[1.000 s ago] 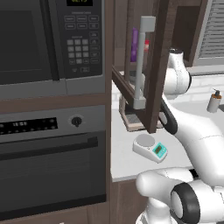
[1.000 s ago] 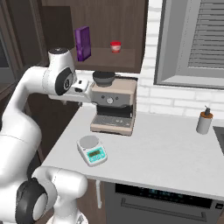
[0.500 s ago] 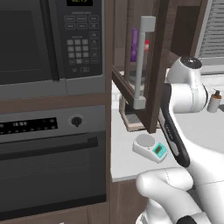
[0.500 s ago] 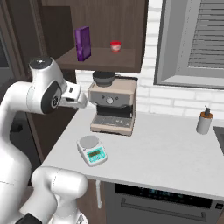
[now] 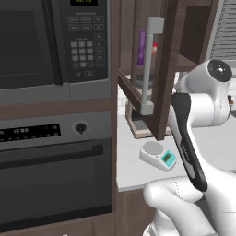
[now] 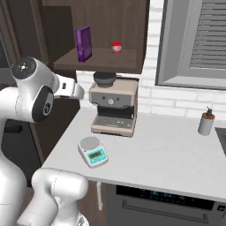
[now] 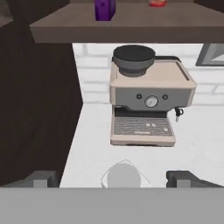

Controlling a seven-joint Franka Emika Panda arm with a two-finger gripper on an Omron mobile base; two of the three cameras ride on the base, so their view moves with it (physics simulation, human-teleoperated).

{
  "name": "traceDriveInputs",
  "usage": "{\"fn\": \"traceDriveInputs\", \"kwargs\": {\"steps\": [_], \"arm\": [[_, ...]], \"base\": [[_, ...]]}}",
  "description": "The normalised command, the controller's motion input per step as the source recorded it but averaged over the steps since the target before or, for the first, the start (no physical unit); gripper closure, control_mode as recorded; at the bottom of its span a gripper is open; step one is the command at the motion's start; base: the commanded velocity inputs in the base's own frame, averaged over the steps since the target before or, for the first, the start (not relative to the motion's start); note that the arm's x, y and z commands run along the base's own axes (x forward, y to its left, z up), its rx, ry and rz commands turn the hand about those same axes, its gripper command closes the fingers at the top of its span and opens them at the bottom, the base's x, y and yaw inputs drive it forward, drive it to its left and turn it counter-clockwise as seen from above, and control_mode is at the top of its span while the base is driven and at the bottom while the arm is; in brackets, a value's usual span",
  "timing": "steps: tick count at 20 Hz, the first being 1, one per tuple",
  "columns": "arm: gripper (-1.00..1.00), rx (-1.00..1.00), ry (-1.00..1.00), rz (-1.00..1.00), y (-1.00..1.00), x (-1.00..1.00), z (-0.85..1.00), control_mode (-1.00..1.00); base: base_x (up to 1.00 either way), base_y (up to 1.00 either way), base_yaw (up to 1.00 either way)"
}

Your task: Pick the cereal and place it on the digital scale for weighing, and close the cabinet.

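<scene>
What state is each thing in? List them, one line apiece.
cabinet: door open.
cereal: upright on the cabinet shelf.
red-capped jar: upright on the shelf.
digital scale: plate bare.
gripper: open, holding nothing.
soap dispenser: upright on the counter.

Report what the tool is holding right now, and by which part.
Nothing is held. The tool is open, with bare counter and the scale showing between its tips. The cereal stands on the cabinet shelf, untouched.

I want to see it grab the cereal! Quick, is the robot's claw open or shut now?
Gripper: open and holding nothing; the small purple rectangular cereal box stands on the dark brown wooden cabinet's shelf.
</scene>
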Motion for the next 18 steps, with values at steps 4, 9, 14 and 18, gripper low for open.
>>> {"fn": "traceDriveInputs", "kwargs": {"steps": [4, 9, 14, 18], "arm": [[-1.00, 0.00, -0.29, 0.00, -0.02, 0.00, 0.29, -1.00], [-1.00, 0.00, -0.27, 0.02, -0.06, 0.00, 0.30, -1.00], [-1.00, 0.00, -0.19, 0.03, 0.00, 0.14, 0.25, -1.00], [-1.00, 0.00, -0.22, 0.01, 0.00, 0.04, 0.37, -1.00]], "base": [[0.00, 0.00, 0.00], [0.00, 0.00, 0.00], [0.00, 0.00, 0.00], [0.00, 0.00, 0.00]]}}
